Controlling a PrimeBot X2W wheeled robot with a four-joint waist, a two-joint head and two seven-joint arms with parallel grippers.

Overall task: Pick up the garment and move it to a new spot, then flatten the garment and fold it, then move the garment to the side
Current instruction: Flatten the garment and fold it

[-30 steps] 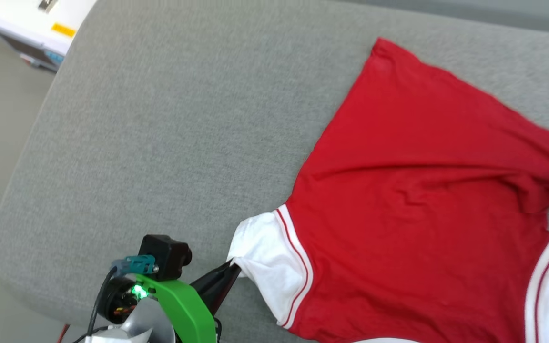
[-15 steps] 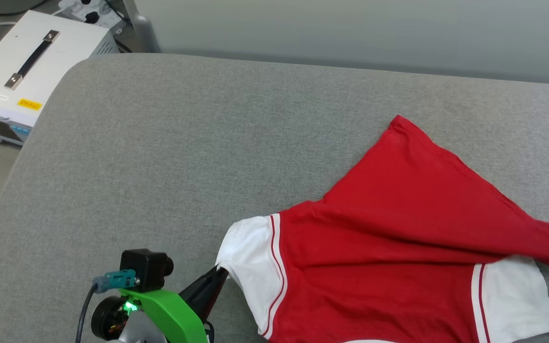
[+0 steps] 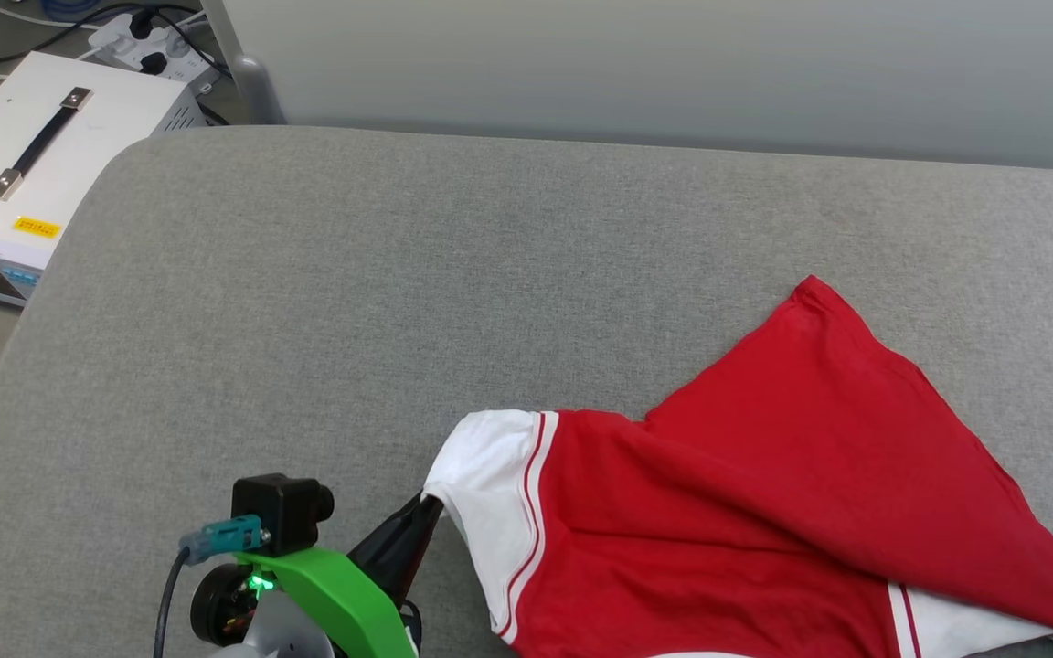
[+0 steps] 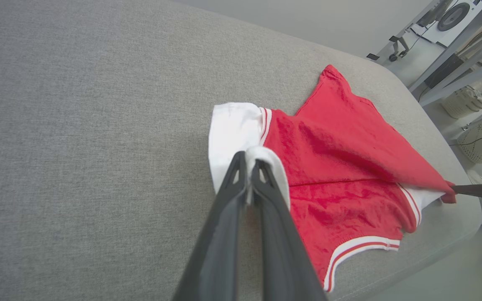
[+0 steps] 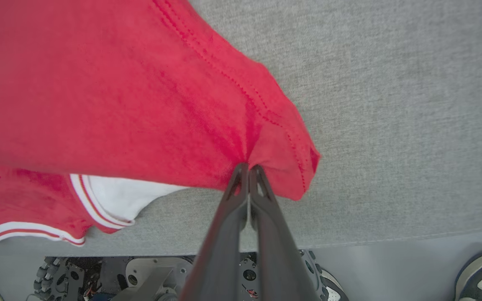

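1. The garment (image 3: 728, 512) lies on the near right part of the grey pad (image 3: 307, 302); the head view cuts off its near hem and its right end, and the upturned cloth is plain red
2. A red flap is drawn diagonally across the body toward the pad's near right corner, hiding most of the right white sleeve; a sliver of white pokes out beneath it
3. The left gripper (image 3: 430, 507) sits over the pad's near middle; in the head view its tips are half hidden by the left sleeve and a green bracket (image 3: 335, 594) covers its wrist
4. The left wrist view settles it: the 2 fingers are pressed together, pinching the hem of the white left sleeve
5. The right gripper (image 5: 248, 167) is a dark speck at the head view's corner, too cropped to read; its own wrist view shows 2 fingers pressed together, pinching a stitched red corner just inside the pad's near edge
6. Whether that corner touches the pad I cannot tell
7. The left wrist view adds the striped band (image 4: 362, 246) along the pad's near edge, cropped from the head view, and 1 dark finger entering from the right
8. The right wrist view shows, below the pad's near edge, the robot's base (image 5: 153, 276) and a person's shoe (image 5: 481, 276), both cut by the frame
9. Beyond the pad's far left corner, the head view has a white box (image 3: 24, 155) with a black handle, partly cropped
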